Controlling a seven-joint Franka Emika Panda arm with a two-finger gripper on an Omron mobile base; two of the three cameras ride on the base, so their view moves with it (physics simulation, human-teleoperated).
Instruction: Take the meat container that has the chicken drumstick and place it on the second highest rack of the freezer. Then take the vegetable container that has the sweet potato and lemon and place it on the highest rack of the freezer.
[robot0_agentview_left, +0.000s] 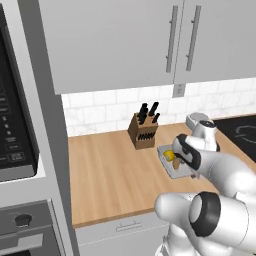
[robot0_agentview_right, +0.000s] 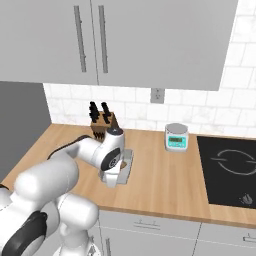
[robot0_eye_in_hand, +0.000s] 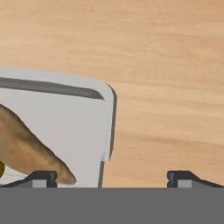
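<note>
Rendered scene under even, diffuse illumination with no single evident source; overall brightness is moderate. The worktop (robot0_agentview_left: 110, 175) is uniformly lit, without glare or hot spots. No clear shadows lie beneath the knife block (robot0_agentview_left: 143, 131) or under the wall cupboards (robot0_agentview_left: 115, 40) on the tiled backsplash (robot0_agentview_right: 200, 112). Mild specular sheen marks the arm's white shells (robot0_agentview_left: 220, 220) and the dark hob (robot0_agentview_right: 232, 170). Both base views are slightly soft and low in resolution; the hand view is sharper, showing wood grain and a thin dark shadow along the container rim (robot0_eye_in_hand: 109, 127)
</note>
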